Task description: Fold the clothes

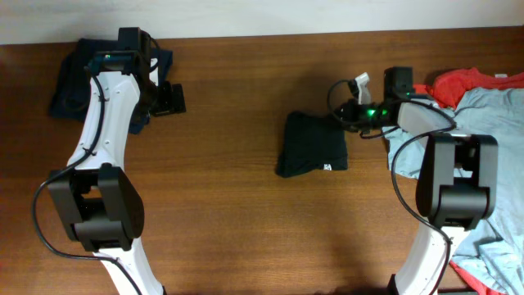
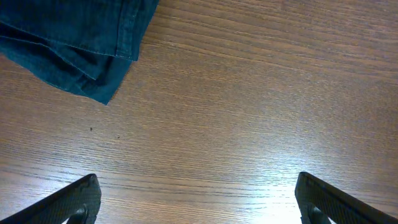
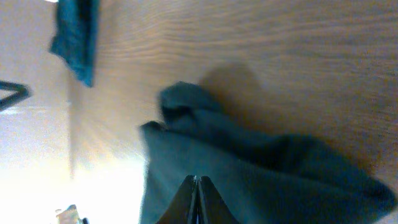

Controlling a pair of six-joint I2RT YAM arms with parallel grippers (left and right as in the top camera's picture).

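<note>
Black short-sleeved cloth T-shirt (image 1: 309,141): folded, in the middle of the brown wooden desk (image 1: 237,213), small white label (image 1: 326,167) showing.
Right claw (image 3: 196,186): fingers pressed together at the shirt's right side; can't tell if cloth is pinched.
Left claw (image 2: 198,198): spread wide over bare wood.
Far left corner: crumpled dark navy garment (image 2: 74,37).
Right edge: light blue-grey shirt (image 1: 491,115), red-orange shirt (image 1: 463,83).

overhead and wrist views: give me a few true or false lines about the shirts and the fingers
1. The black shirt lies folded near the middle of the table. True.
2. The left fingers are shut on the navy shirt. False: they are spread open over bare wood beside it.
3. The right fingers are shut above the black shirt. True.
4. The red-orange shirt lies at the table's left end. False: it is at the right end, against the light blue shirt.
</note>
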